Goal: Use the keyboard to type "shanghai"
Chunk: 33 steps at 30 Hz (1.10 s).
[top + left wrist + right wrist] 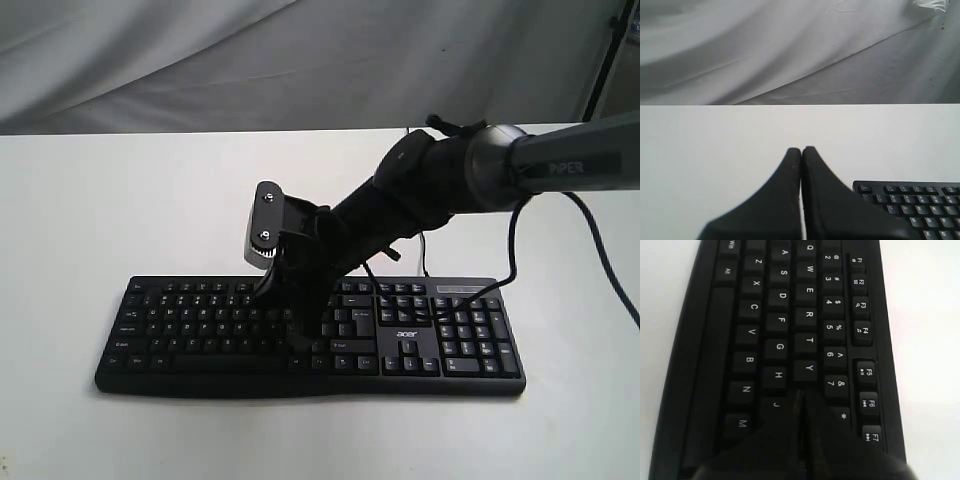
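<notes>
The black keyboard [180, 322] lies on the white table, with its number pad and acer logo to the right. My right gripper [300, 343] reaches across from the right and points down at the middle letter keys. In the right wrist view the right gripper [801, 391] is shut and empty over the keyboard [782, 320]. Its tips cover the key just past Y, between J and 8. Whether they press it I cannot tell. My left gripper [801, 149] is shut and empty over bare table, beside the keyboard's Esc corner [920, 200]. It does not show in the exterior view.
A black cable [513, 245] hangs from the right arm and loops down to the number pad. A thin cable [424, 255] runs back from the keyboard's far edge. Grey cloth [200, 60] hangs behind the white table [90, 200].
</notes>
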Motion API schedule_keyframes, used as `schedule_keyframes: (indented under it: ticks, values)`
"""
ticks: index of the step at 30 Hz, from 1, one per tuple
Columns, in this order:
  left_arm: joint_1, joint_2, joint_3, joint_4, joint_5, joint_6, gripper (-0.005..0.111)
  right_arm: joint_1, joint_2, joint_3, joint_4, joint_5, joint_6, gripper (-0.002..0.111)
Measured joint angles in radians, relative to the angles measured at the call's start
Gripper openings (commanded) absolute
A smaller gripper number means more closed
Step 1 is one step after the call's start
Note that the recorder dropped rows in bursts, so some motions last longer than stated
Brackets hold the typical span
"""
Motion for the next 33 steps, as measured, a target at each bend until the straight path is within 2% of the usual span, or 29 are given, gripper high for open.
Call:
schedule_keyframes:
  ticks: [33]
  values:
    - [0.000, 0.000, 0.000, 0.000, 0.000, 0.000, 0.001, 0.000, 0.005, 0.000, -0.006, -0.012, 0.002, 0.000]
